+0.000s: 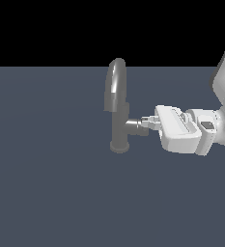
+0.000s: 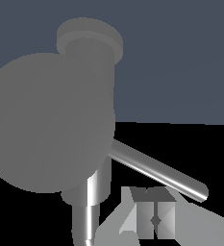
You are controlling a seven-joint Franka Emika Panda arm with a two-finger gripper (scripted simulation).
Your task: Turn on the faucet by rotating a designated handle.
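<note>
- Near the middle of a flat grey-blue floor [image 1: 46, 193] stands a grey faucet [image 1: 118, 103] with a tall arched spout.
- On the exterior view's right, a white gripper [image 1: 147, 123] meets the faucet's short side cylinder.
- Its fingers [image 2: 154, 216] are pressed together, just beside the thin handle [image 2: 156, 170].

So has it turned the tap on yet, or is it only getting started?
Done, it seems: the gripper has reached the faucet, its tip at the end of the short side cylinder. In hand: the wrist view shows its fingers together beside the handle, apparently pressing, not clamping. Left: the turning itself; no water shows, and one moment cannot tell how far the lever has rotated.
</note>
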